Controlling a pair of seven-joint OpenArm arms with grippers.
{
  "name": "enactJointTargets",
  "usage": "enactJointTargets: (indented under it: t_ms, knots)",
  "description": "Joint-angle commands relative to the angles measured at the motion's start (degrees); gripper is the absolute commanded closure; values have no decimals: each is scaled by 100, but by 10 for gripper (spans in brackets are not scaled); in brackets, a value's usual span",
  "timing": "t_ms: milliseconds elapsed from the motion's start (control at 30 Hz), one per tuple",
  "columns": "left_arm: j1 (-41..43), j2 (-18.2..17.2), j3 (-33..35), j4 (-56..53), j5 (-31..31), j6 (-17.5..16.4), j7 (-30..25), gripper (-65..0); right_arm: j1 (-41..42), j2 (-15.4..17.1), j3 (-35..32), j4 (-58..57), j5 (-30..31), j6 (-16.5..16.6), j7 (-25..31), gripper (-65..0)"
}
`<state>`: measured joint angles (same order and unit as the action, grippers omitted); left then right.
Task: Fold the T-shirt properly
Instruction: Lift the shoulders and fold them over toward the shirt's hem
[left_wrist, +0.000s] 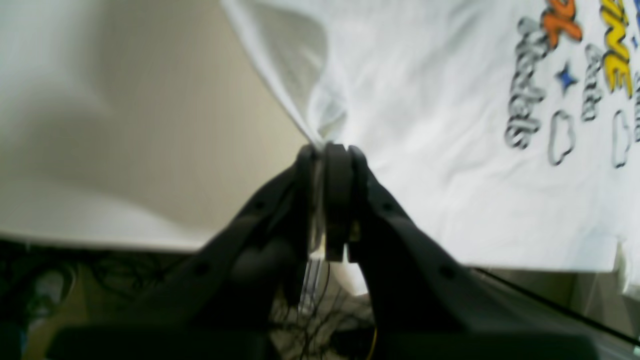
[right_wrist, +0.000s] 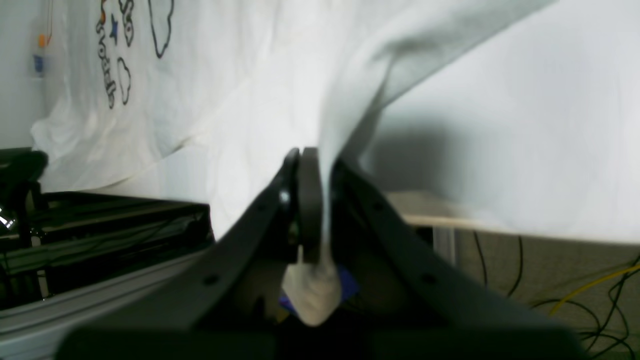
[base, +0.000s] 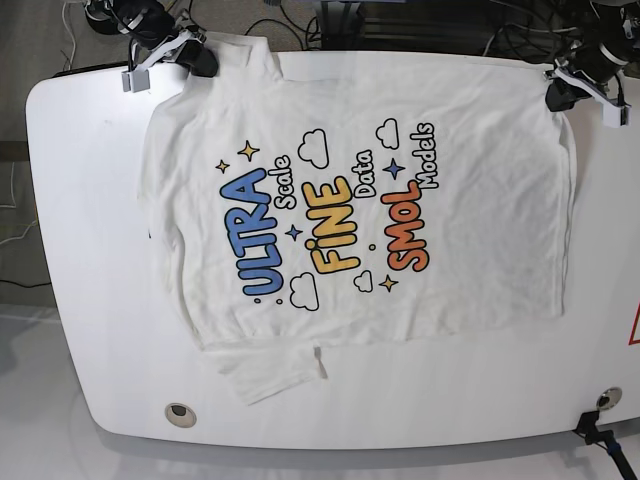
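Across the white worktop (base: 90, 330), T-shirt (base: 470, 240) spread print-up — long axis left-right, lettering tilted, left end effector (left_wrist: 330, 150) and right end effector (right_wrist: 320, 155) each clamped on a far-edge corner.

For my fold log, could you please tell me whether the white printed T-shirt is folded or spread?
Spread: the white printed T-shirt lies flat, print up, unfolded.

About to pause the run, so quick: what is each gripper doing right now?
Left gripper: closed, pinching the edge of the T-shirt.
Right gripper: closed, pinching another edge of the T-shirt, cloth bunched between its jaws.
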<state>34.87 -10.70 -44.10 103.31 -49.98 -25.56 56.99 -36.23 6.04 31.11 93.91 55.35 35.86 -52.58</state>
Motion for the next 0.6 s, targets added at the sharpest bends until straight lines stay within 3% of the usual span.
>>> enactJointTargets:
  t_ms: [0,267,567]
  knots:
    - [34,-69,-26,100,-79,-24,-95,-27,-83,68,32,117,-98,-21,-57,0]
    - [-257,-77,-52,118,-106,-33,-95,-26,-188,59,23,1647,-98,-21,-57,0]
    - [-1224,-77,-43,74,-88,-33,-95,-26,665,209,-4,1523,-107,-30,-101,0]
